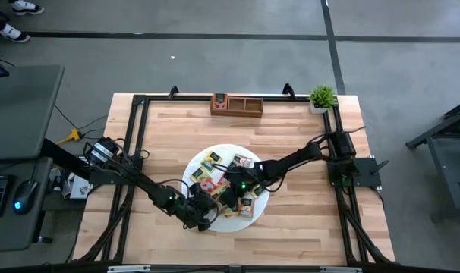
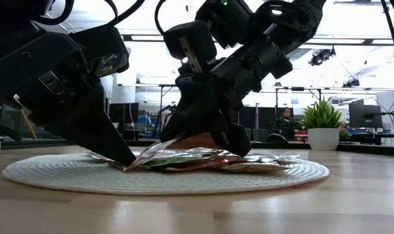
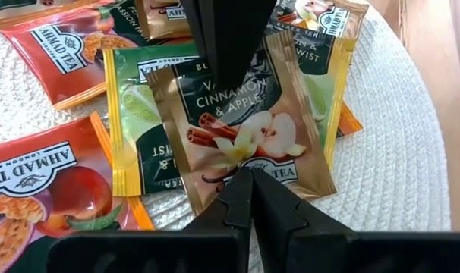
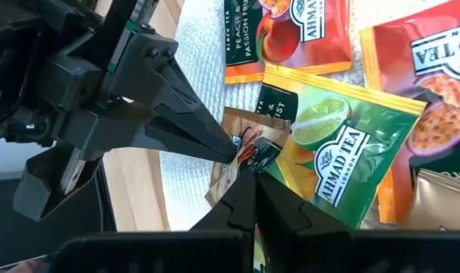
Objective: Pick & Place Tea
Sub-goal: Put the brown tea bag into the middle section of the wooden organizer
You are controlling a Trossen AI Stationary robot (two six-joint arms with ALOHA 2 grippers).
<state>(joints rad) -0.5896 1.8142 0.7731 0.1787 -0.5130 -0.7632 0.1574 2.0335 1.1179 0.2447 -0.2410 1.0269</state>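
Note:
Several tea packets in red, orange, green and brown lie in a loose pile on the round white woven mat (image 1: 249,220). On top lies a brown vanilla, cinnamon and apple packet (image 3: 245,129), over a green lime packet (image 4: 329,144). My left gripper (image 3: 251,178) comes from the table's left and is shut on this brown packet's near edge. My right gripper (image 4: 249,168) comes from the right and is shut on the opposite edge. In the low view the two grippers (image 2: 122,156) (image 2: 233,144) slant down onto the pile. My left gripper pinches the brown packet's labelled edge (image 3: 215,182) between its two fingertips, slanting down from the table's left. The packet rests on the green packet below it. My right gripper pinches the same packet at its opposite edge (image 4: 253,145), slanting down from the right. Its tips almost meet my left fingertips (image 4: 228,148). The packet looks buckled between the two holds.
A brown wooden tray (image 1: 236,105) stands at the table's far edge, with a small potted plant (image 1: 321,97) at the far right corner. Bare wood lies between the mat and the tray. A person sits in the room beyond the table (image 2: 287,120).

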